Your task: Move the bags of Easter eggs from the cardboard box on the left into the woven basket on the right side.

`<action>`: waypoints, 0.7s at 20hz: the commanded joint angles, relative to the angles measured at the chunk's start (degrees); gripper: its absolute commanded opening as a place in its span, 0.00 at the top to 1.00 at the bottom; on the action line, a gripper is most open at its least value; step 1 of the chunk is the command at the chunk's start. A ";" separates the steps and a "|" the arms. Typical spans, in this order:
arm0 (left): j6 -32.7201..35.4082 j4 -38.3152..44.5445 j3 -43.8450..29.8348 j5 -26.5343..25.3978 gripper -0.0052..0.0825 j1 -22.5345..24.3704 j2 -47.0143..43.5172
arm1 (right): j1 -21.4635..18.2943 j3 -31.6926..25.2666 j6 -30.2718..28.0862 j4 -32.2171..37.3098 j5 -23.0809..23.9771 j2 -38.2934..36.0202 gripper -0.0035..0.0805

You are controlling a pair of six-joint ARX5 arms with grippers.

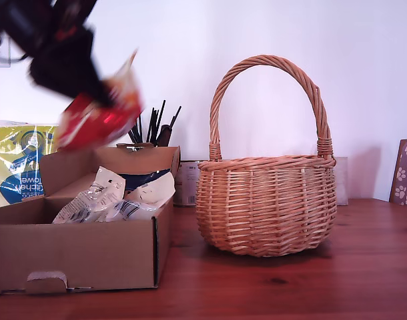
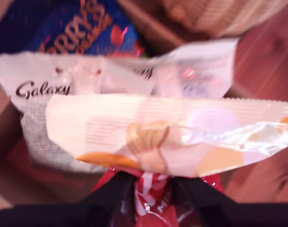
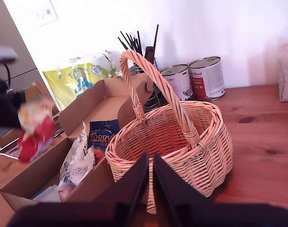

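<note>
Slippage was the risk: my first gripper (image 2: 152, 189) pinched only 1 edge of the red-and-yellow bag (image 1: 97, 117), dangling above the cardboard box (image 1: 77, 257), well short of the basket (image 1: 267, 203). My second gripper (image 3: 150, 189) hovered nearly closed, empty.

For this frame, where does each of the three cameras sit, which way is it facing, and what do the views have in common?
Exterior view: low at table height, facing the cardboard box and woven basket side-on; an arm lifts the red-and-yellow bag.
First wrist view: on my first gripper, looking down past that clamped bag into the box.
Second wrist view: on my second gripper, raised behind the basket, its jaws nearly closed and holding nothing.
Shared: the Terry's bag shows in both wrist views.
</note>
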 commanded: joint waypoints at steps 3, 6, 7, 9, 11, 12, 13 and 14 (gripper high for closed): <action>-5.86 15.93 0.52 2.80 0.78 -6.56 2.08 | 0.11 -0.13 -0.13 0.26 0.02 0.15 0.97; -8.81 28.63 0.52 0.87 0.78 -11.63 5.68 | 0.11 -0.13 -0.13 0.26 0.02 0.15 0.97; -8.96 31.85 0.52 -0.68 0.78 -13.25 7.19 | 0.11 -0.13 -0.13 0.28 0.02 0.15 0.97; -10.05 36.39 0.52 -2.78 0.78 -15.28 10.62 | 0.11 -0.13 -0.13 0.31 0.02 0.15 0.97; -10.51 40.57 0.52 -4.22 0.78 -16.46 14.25 | 0.11 -0.13 -0.13 0.44 0.02 0.15 0.97; -11.34 43.01 0.52 -4.85 0.78 -17.05 16.15 | 0.11 -0.13 -0.13 0.68 0.02 0.15 0.97; -11.63 45.33 0.52 -5.40 0.78 -17.42 17.55 | 0.11 -0.13 -0.13 0.74 0.02 0.15 0.97; -11.63 47.60 0.52 -6.12 0.78 -17.81 19.02 | 0.11 -0.13 -0.13 0.72 0.02 0.15 0.97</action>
